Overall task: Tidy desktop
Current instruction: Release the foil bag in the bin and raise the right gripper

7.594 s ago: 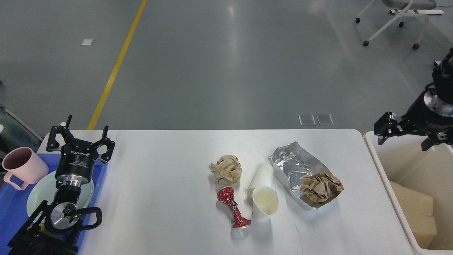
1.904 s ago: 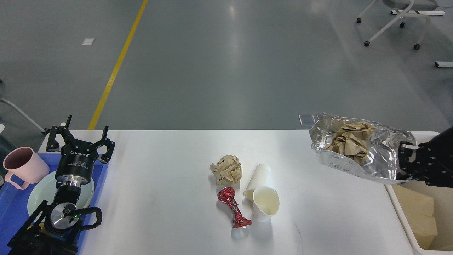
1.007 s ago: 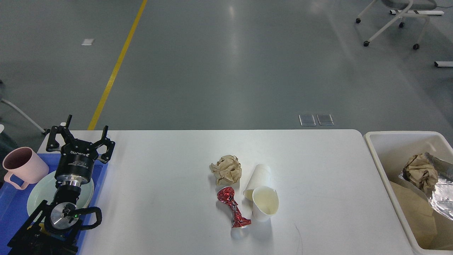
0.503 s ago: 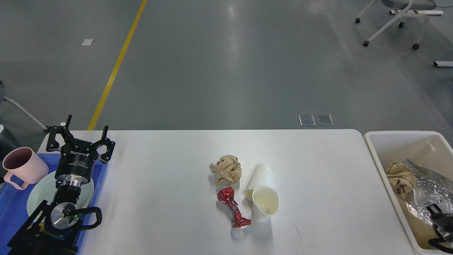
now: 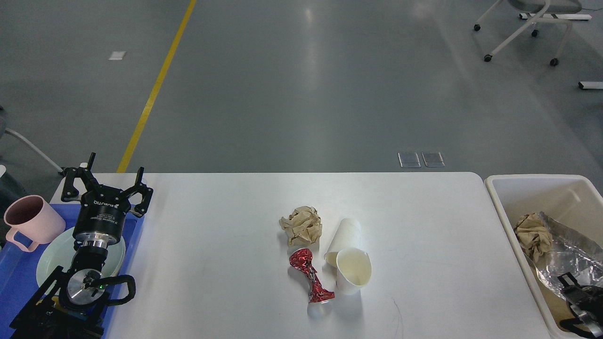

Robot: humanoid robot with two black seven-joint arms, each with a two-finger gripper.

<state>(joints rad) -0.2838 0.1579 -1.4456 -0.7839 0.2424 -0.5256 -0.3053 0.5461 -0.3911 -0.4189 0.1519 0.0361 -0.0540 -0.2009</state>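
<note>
The white desktop (image 5: 226, 245) holds a crumpled brown paper ball (image 5: 301, 225), a crushed red can (image 5: 311, 278), a paper cup lying on its side (image 5: 346, 237) and a second paper cup (image 5: 353, 271) close together near the middle. My left gripper (image 5: 108, 180) is open and empty above the far edge of the blue tray (image 5: 14, 278). My right gripper (image 5: 575, 303) is low inside the cream-white bin (image 5: 499, 197), partly cut off by the frame's edge, its two dark fingers holding the silver foil bag (image 5: 565, 256).
A crumpled brown paper (image 5: 532, 235) lies in the bin against the foil bag. The blue tray holds a pink mug (image 5: 30, 221) and a pale green plate (image 5: 47, 259) under my left arm. A wheeled chair base (image 5: 518, 33) stands on the floor far right.
My right gripper carried the foil bag with the brown paper off the desktop and dropped it in the bin. In the last half second it barely moved. My left arm stayed still.
</note>
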